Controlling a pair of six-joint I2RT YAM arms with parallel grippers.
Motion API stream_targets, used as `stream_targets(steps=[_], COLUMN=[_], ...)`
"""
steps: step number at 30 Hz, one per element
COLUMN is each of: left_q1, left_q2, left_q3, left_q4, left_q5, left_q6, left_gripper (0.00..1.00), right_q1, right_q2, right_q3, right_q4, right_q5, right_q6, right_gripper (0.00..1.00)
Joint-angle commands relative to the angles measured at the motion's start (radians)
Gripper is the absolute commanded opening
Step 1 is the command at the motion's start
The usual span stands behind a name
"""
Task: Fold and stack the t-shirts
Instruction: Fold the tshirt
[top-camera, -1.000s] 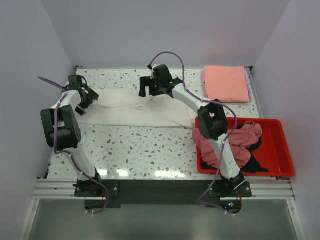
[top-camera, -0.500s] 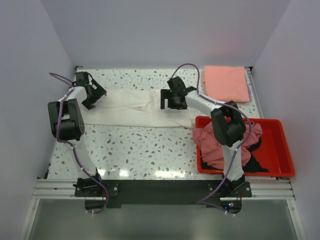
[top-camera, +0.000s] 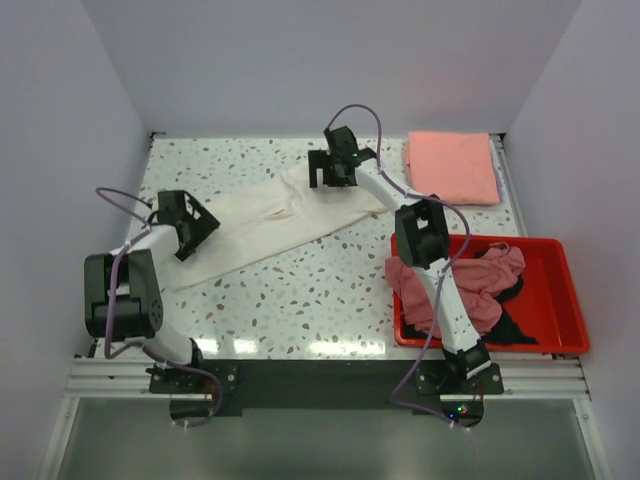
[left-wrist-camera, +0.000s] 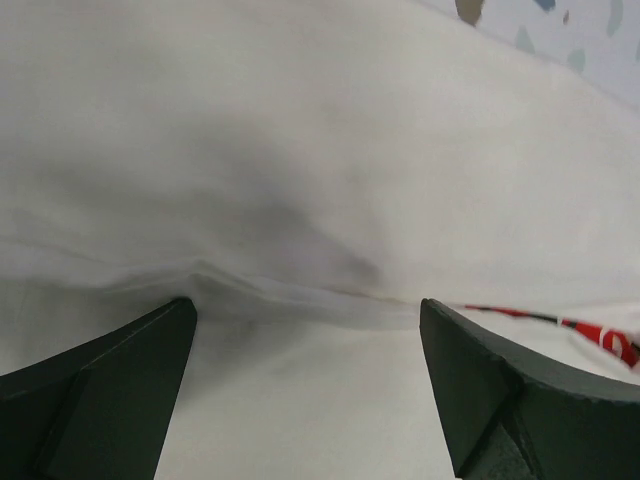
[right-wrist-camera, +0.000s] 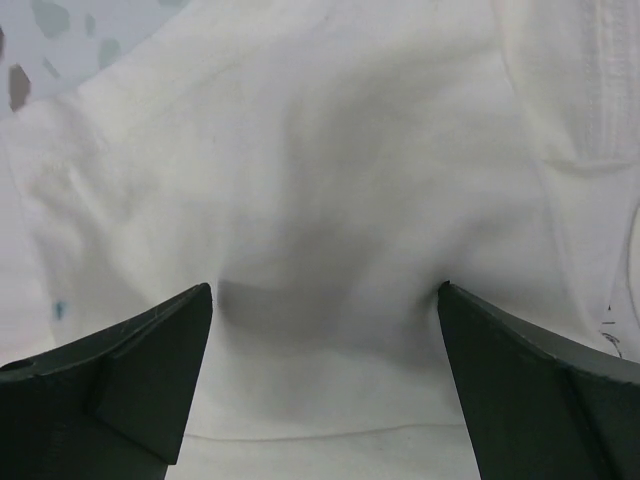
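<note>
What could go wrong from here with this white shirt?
Both wrist views show the jaws standing apart over the white shirt, so a lift may slip. It lies diagonal and rumpled, so the fold may come out crooked. A swing of the right arm could muss the folded salmon shirt nearby.

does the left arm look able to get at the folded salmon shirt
Probably not. The left gripper sits at the white shirt's near-left end; the salmon shirt lies in the far-right corner, beyond the right arm.

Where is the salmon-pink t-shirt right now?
In the top external view, the folded salmon-pink t-shirt lies at the far right corner of the table, just beyond the red bin.
</note>
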Motion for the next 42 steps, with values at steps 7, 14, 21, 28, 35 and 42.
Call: stream_targets(steps=[7, 14, 21, 28, 35, 42], left_q1=[-0.310, -0.419, -0.422, -0.424, -0.442, -0.497], left_q2=[-0.315, -0.459, -0.475, -0.527, -0.363, -0.214], left_q3=[-0.438, -0.404, -0.259, -0.103, -0.064, -0.117], left_q4=[-0.168, -0.211, -0.377, -0.486, -0.362, -0.274], left_q5=[0.114, 0.073, -0.035, -0.171, -0.057, -0.001], left_q6=[-0.231, -0.250, -0.210, -0.144, 0.012, 0.029], left_gripper=[1.00, 1.00, 1.00, 1.00, 1.00, 1.00], right_q1=[-0.027, -0.027, -0.029, -0.026, -0.003, 0.068], right_q2=[0.216, 0.233, 0.104, -0.064, -0.268, -0.359], right_q3=[0.176, 0.249, 0.223, 0.112, -0.196, -0.435], right_q4=[0.302, 0.315, 0.218, 0.167, 0.174, 0.157], right_q5=[-0.241, -0.297, -0.224, -0.269, -0.260, -0.220], right_q6=[-0.019, 0.029, -0.094, -0.126, -0.050, -0.017], right_gripper=[0.99, 0.99, 0.99, 0.99, 0.99, 0.99])
